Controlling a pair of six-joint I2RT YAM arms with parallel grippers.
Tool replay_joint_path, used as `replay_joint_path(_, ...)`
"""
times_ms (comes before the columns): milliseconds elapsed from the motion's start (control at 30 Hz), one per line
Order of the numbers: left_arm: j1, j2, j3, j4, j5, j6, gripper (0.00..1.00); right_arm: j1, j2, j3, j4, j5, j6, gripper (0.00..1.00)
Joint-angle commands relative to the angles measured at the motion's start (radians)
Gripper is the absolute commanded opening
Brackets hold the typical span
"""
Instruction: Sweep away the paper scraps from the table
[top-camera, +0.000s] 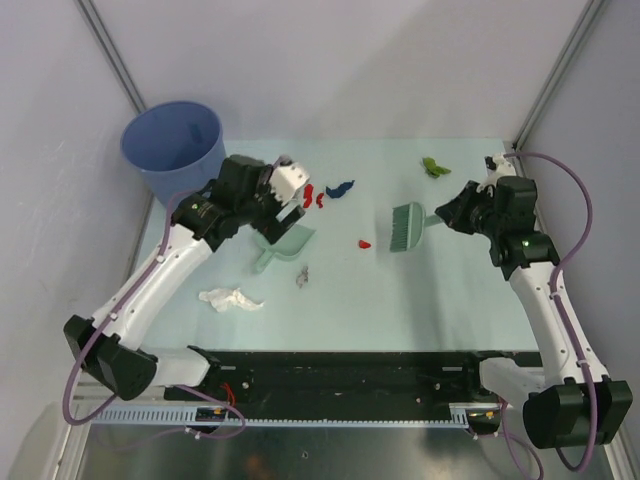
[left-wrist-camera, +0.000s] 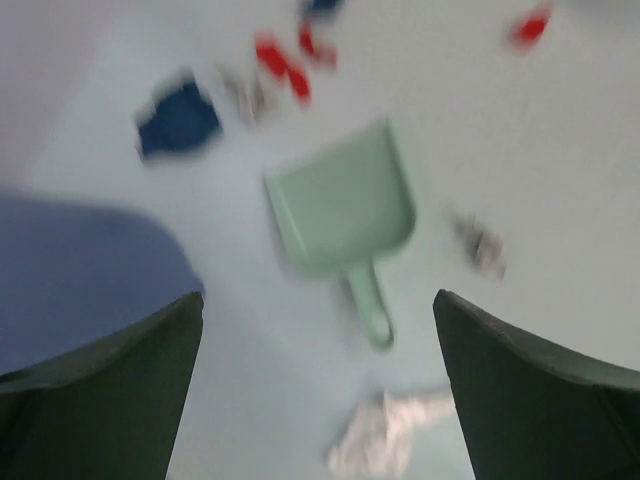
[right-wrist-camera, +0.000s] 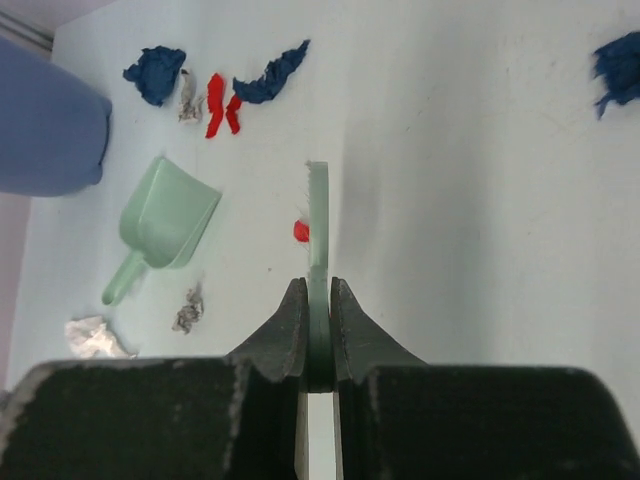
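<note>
The right gripper (right-wrist-camera: 318, 292) is clamped on the handle of the mint-green brush (right-wrist-camera: 318, 215). Its jaws are nearly together, with both pads touching the handle sides. The brush head is held in the air, and one small red scrap (right-wrist-camera: 301, 231) lies on the table below.

The left gripper (left-wrist-camera: 318, 298) has its jaws spread wide and grips nothing. It hangs above the dustpan (left-wrist-camera: 345, 205), which lies flat on the table. The left wrist view is blurred.

The paper scraps (top-camera: 340, 188) lie scattered on the table:
- Dark blue and red pieces lie near the blue bucket (top-camera: 172, 145).
- A grey wad (right-wrist-camera: 188, 310) and a white wad (right-wrist-camera: 92, 337) lie near the dustpan handle.
- An olive green piece (top-camera: 434, 167) lies at the far right.
</note>
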Motion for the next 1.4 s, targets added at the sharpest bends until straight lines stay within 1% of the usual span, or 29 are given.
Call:
replay_joint_path(0,0.117,-0.064,-0.195,-0.070,-0.011,-0.027,1.00,0.031,0.012,0.123,-0.049,0.141,-0.102,0.00)
replay_joint_path(33,0.137,-0.088,-0.250,-0.070,0.019,-0.027,1.00,0.040,0.012,0.132,-0.067,0.153,-0.110,0.00)
replay_joint_path(133,0.227,-0.096,-0.342,-0.070,0.082,-0.037,1.00,0.048,0.007,0.141,-0.089,0.179,-0.136,0.00)
replay_joint_path(233,0.284,-0.069,-0.405,-0.068,0.096,-0.039,1.00,0.048,0.013,0.147,-0.117,0.193,-0.165,0.00)
replay_joint_path(467,0.339,-0.038,-0.428,-0.064,0.117,-0.034,1.00,0.048,0.027,0.147,-0.149,0.213,-0.187,0.00)
replay_joint_path(667,0.416,0.020,-0.444,-0.030,0.127,-0.030,1.00,0.048,0.024,0.149,-0.147,0.219,-0.191,0.00)
replay_joint_path(867,0.429,0.092,-0.442,0.001,0.124,-0.034,1.00,0.048,0.026,0.149,-0.150,0.233,-0.193,0.00)
replay_joint_path(967,0.430,0.112,-0.441,0.002,0.223,-0.043,1.00,0.048,0.024,0.149,-0.157,0.244,-0.195,0.00)
replay_joint_path(1033,0.429,0.138,-0.412,0.004,0.298,-0.065,1.00,0.048,0.024,0.149,-0.157,0.245,-0.191,0.00)
replay_joint_path(1100,0.418,0.195,-0.380,0.007,0.318,-0.092,1.00,0.048,0.023,0.149,-0.157,0.245,-0.187,0.00)
replay_joint_path(1133,0.412,0.212,-0.355,0.008,0.319,-0.109,1.00,0.046,0.020,0.149,-0.158,0.245,-0.184,0.00)
replay_joint_path(1233,0.337,0.255,-0.344,0.018,0.279,-0.109,0.98,0.043,0.010,0.149,-0.169,0.253,-0.182,0.00)
replay_joint_path(1267,0.292,0.270,-0.347,0.033,0.229,-0.105,0.98,0.042,0.006,0.149,-0.178,0.259,-0.185,0.00)
replay_joint_path(1333,0.272,0.292,-0.346,0.053,0.187,-0.102,0.98,0.038,-0.004,0.149,-0.189,0.276,-0.190,0.00)
replay_joint_path(1367,0.272,0.324,-0.338,0.065,0.135,-0.108,0.97,0.038,-0.014,0.149,-0.195,0.279,-0.191,0.00)
